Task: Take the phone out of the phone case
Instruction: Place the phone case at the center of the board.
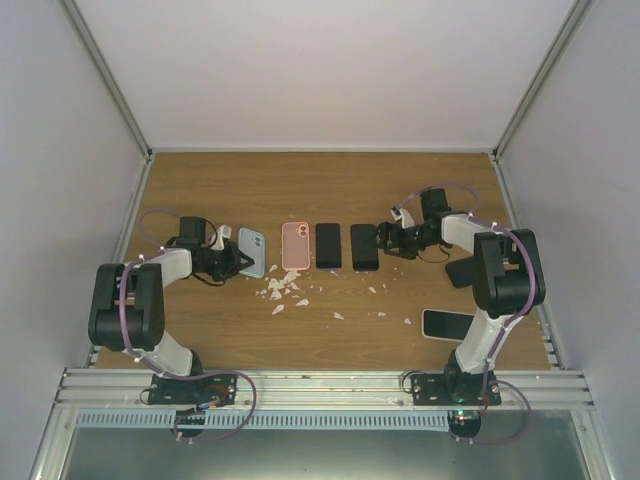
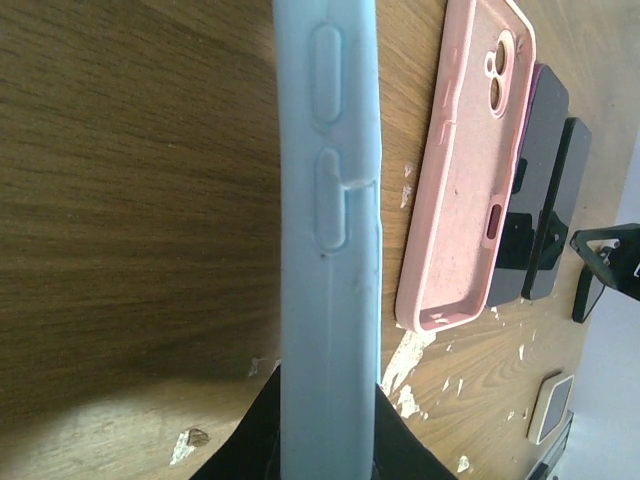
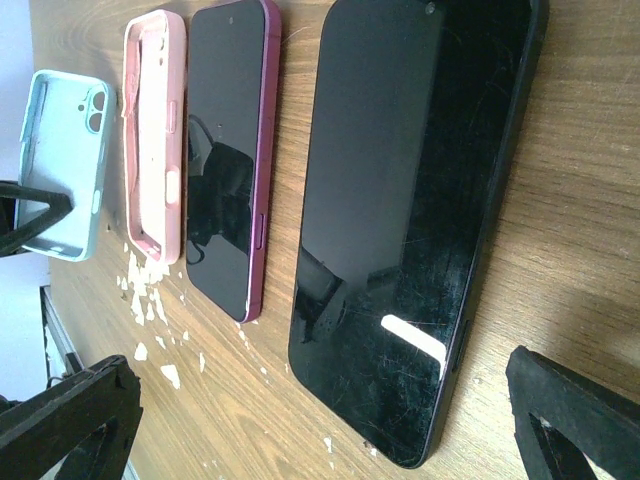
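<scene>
On the brown wooden bench (image 1: 200, 190), extraction looks basically done. Biggest item in the row, the black glass-fronted phone (image 3: 400, 220), lies bare, screen up, with no case on it. Just beside it is the dark phone with magenta frame (image 3: 228, 150), also bare and screen up.

Next over is the pink silicone phone case (image 3: 152, 130), open side up and empty. Last in the row is the light-blue silicone phone case (image 2: 328, 250), which also reads empty in the right wrist view.

Well apart from the row, near the right arm base, sits a black-faced rounded slab with a white rim. Phone or case, can't tell.

Grip status:
- The left end effector (image 1: 238, 262) is pressed together on the blue case, pinching its rim. The left wrist view sees the case edge-on, with what looks like a small split at the lower side-button moulding.
- The right end effector (image 3: 320, 415) is spread wide and holds nothing. It hovers at the near end of the black phone, not touching as far as I can tell.

Smallest bits are white crumbs (image 1: 280, 290), scattered in front of the cases.

Judgement: both cases are empty and both phones are free, so there's nothing left to pull out. What's left is to let go of the blue case and back off. Can't tell which phone belongs to which case.
</scene>
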